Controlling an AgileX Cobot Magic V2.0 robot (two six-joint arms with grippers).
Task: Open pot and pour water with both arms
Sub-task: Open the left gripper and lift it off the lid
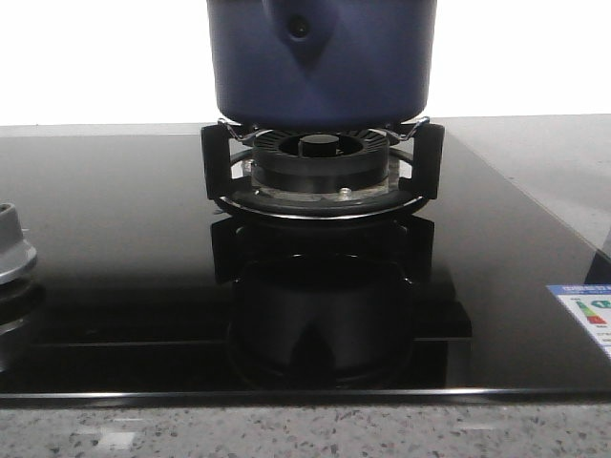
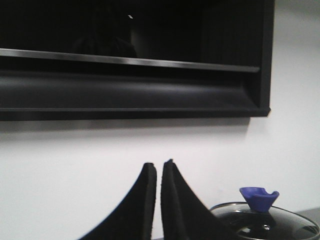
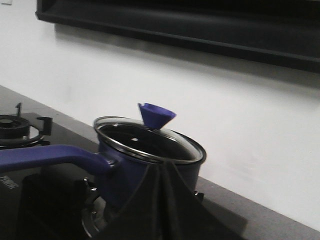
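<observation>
The pot [image 1: 323,62] sits on the black pan support [image 1: 323,164] of the middle burner [image 1: 320,153], on the glossy black glass surface [image 1: 115,277] of the hob. Its dark navy body fills the top of my front view, with the triangular handle bracket and its round rivet facing the camera. The glass lid [image 3: 150,140] is still on, ringed with a metal rim and topped by a blue funnel-shaped knob [image 3: 156,115]. A long blue handle [image 3: 50,156] runs out from the pot's side.

My right end effector [image 3: 162,200] hangs just in front of the pot, close to its wall and below the lid's rim; its two dark fingers lie pressed together with nothing between them. The handle stretches away to one side of it, untouched.

My left end effector [image 2: 159,200] is held up beside the pot at about lid height, its fingers [image 2: 142,200] nearly together with only a thin slit between them, gripping nothing. The lid and knob stand a little off to its side and beyond it, apart from the fingertips.

Beyond both hangs a dark range hood [image 2: 130,60] on a white wall [image 2: 75,165]. A second burner [image 3: 12,127] lies further off past the handle, a grey metal burner part [image 1: 11,250] sits at the hob's left edge, and a sticker label [image 1: 584,315] at its right.
</observation>
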